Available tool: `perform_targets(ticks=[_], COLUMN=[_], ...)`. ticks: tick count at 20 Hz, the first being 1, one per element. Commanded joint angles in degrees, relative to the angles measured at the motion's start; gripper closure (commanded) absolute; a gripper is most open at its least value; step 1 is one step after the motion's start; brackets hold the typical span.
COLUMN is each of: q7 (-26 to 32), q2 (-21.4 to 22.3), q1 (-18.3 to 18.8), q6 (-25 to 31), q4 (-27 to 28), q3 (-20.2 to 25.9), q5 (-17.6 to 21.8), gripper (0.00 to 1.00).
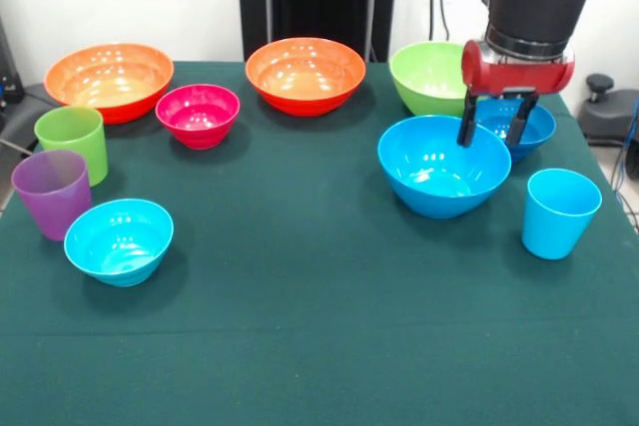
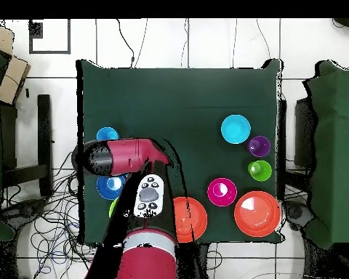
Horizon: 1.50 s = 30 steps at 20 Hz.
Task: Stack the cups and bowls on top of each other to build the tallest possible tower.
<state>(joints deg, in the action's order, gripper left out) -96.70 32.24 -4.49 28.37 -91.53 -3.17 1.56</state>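
While poised over the far rim of the large blue bowl (image 1: 442, 165), hand (image 1: 496, 125) with both dark fingers apart, clamped on nothing, tips hanging down just above that rim.

Counted in the front view: three cups, seven bowls. Cups: lime green cup (image 1: 73, 141), purple cup (image 1: 51, 192), light blue cup (image 1: 559, 212). Large bowls, four: two orange bowls (image 1: 109, 80) (image 1: 305, 74), one lime green bowl (image 1: 429, 75), plus the large blue one. Small bowls, three: magenta bowl (image 1: 198, 114), cyan bowl (image 1: 119, 240), dark blue bowl (image 1: 529, 129).

Nothing stacked yet; every piece standing upright and alone on the green counter (image 1: 300, 296).

Relative to the hand, as seen from the front: large blue bowl directly beneath and toward the camera; dark blue bowl just behind the fingers, partly hidden by them; lime green bowl just beyond and to the picture's left; light blue cup near, lower right. Nearer orange bowl farther left at the back; magenta bowl and second orange bowl well apart on the left. Lime green cup, purple cup and cyan bowl clustered at the far left edge, farthest from the hand.

From overhead, arm covering most of the blue and lime green bowls.
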Motion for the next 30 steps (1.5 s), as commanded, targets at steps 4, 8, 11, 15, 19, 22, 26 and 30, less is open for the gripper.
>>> perform_targets(ticks=[4,8,11,15,19,22,26,30], q7=[-9.2,-9.4,-9.5,-9.7,-9.4,-9.4,-10.4,-9.7], q2=[-6.6,-7.1,-6.9,-6.6,-6.5,-5.9,-5.1,-4.7], q1=[0.4,-0.3,-0.5,-0.7,-0.3,-0.4,-1.3,-0.6], q6=[-4.7,-4.3,-4.1,-4.3,-4.1,-3.6,-2.9,-3.8], q4=[5.1,6.1,6.1,5.5,5.3,4.9,4.4,3.8], q3=[3.8,3.2,2.9,2.8,3.1,3.1,2.6,2.7], q5=[-1.4,-1.5,-1.5,-1.5,-1.6,-1.6,-2.1,-1.7], gripper=[0.0,0.0,0.0,0.0,0.0,0.0,0.0,0.0])
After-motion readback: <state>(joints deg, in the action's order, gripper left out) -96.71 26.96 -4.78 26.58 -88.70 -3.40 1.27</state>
